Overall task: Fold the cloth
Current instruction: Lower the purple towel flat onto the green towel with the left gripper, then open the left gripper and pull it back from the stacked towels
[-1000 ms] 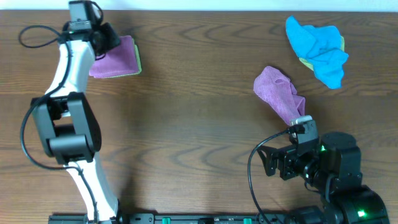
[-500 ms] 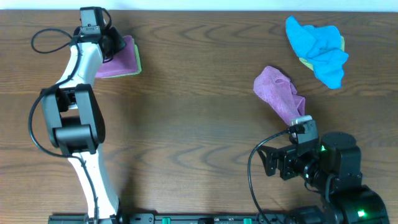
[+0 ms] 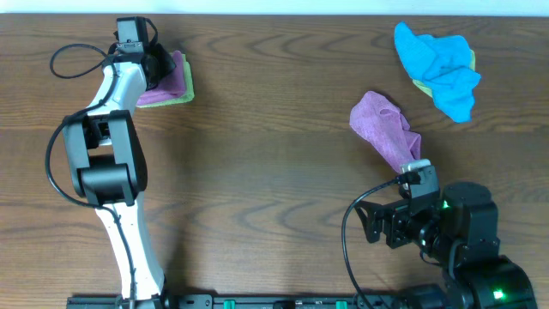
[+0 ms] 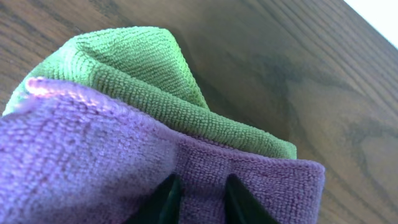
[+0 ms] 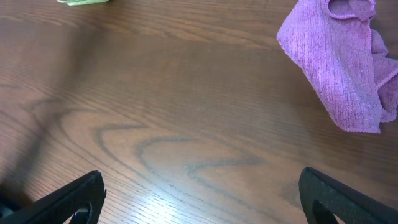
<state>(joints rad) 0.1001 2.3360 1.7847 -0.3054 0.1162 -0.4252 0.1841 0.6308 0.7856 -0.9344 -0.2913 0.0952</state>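
Brown wood grain everywhere: the desk (image 3: 274,154), filling the overhead view. Next in size, the white-and-black left arm (image 3: 107,154), stretched from the near edge up to the far-left corner. Then the dark right arm (image 3: 455,245), folded low at the near-right corner, a green light on its base. Over at the far right, a rumpled blue cloth (image 3: 437,64), heaped on a yellow-green scrap (image 3: 419,85) just showing at its edges. Nearer the middle-right, the crumpled purple cloth (image 3: 384,127), loose and bunched, narrow end tapering towards the right arm; in the right wrist view up in the top right corner, well apart from the fingers there. At the far-left corner, the folded purple cloth (image 3: 171,75), flat on top of a green cloth (image 4: 146,74), green peeking out along its right and near edges. Left tool (image 4: 202,198) down on that folded stack, fingertips (image 4: 169,200) drawn close together with a ridge of purple pile nipped between them. Right tool (image 5: 199,196) spread wide over bare wood, touching no cloth.
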